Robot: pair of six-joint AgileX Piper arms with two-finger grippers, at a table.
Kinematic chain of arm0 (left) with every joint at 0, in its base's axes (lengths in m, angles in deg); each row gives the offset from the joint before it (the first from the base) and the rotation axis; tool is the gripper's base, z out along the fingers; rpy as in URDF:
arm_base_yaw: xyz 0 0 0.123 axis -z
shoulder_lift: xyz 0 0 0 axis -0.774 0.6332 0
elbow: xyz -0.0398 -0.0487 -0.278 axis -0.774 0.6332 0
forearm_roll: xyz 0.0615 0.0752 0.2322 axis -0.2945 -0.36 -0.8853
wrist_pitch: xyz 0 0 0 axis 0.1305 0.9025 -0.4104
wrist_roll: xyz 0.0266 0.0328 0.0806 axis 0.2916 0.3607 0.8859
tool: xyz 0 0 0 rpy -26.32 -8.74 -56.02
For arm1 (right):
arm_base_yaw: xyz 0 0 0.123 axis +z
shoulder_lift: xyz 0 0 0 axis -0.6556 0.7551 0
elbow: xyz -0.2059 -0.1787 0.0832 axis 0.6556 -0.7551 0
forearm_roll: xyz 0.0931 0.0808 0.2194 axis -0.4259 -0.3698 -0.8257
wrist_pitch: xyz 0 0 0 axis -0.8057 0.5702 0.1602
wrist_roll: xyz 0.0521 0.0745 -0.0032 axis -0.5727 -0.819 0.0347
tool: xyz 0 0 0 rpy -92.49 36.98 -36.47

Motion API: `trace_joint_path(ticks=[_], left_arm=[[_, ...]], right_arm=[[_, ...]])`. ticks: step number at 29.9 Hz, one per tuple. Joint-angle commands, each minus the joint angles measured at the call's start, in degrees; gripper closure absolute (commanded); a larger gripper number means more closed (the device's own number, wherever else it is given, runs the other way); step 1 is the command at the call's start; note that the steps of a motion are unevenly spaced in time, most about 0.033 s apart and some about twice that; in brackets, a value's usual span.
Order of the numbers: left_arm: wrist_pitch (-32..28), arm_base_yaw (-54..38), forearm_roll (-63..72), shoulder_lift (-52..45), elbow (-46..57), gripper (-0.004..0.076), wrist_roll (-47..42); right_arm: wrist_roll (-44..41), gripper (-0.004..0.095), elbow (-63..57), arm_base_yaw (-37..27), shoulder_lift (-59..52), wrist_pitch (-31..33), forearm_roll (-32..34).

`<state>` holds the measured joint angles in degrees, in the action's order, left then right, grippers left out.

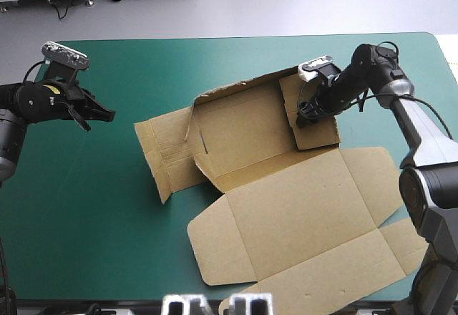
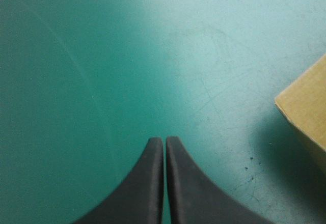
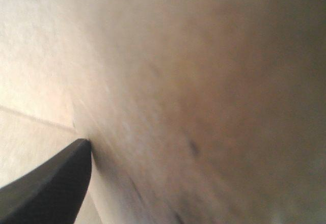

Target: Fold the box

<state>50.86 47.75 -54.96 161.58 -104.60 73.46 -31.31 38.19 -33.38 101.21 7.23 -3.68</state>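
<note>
Cardboard is what we are handling. The box [image 1: 236, 136] is lying partly formed on the tabletop [image 1: 86, 207], with its far wall and one side flap [image 1: 325, 134] raised. Its big lid [image 1: 300, 215] is lying flat on the near side of the right end effector [image 1: 304, 120].

We are reaching for that side flap with the right end effector. In its wrist view only one black finger [image 3: 66, 173] is showing, and brown board is rising directly against it and hiding the other. So we are judging the jaws as still mostly open with the sheet between them.

The left end effector [image 2: 164, 140] is hovering over the bare teal-green cover [image 2: 102, 56], with its fingers pressed together and holding nothing. One corner of the box is showing ahead of it and to one side, well apart.

We are expecting the board to be light and stiff, bending cleanly only along its scored creases and probably springing back if let go. The surface is looking smooth, so a shallow pinch may be slipping. We are thinking the best hold is on a free flap edge, close to a crease. Meanwhile the other end effector should be pressing on the floor panel beside it, so that the light sheet is not sliding over the cover. Squeezing hard in the middle of a panel is risking a dent.
</note>
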Motion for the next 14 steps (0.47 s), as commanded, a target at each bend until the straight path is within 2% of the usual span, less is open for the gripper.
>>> trace_joint_path(ticks=[1, 3, 8, 14], left_arm=[[-2.8, -0.1, 1.0, -1.7, -1.4, 0.0718, -0.7], [-2.8, -0.1, 1.1, -1.7, -1.4, 0.0718, -0.7], [-2.9, -0.1, 3.1, -1.7, -1.4, 0.0718, -0.7], [-2.7, -0.2, 2.9, -1.6, -1.4, 0.0717, -2.4]], right_arm=[[0.9, 0.0263, 1.4, 0.0, -0.1, -2.2, -3.0], [0.9, 0.041, 1.5, 0.0, 1.2, -2.0, -3.6], [2.0, 0.0936, 1.9, 0.0, 1.9, -1.4, -4.7], [2.0, 0.0932, 8.7, -0.2, 1.9, 2.1, -4.7]])
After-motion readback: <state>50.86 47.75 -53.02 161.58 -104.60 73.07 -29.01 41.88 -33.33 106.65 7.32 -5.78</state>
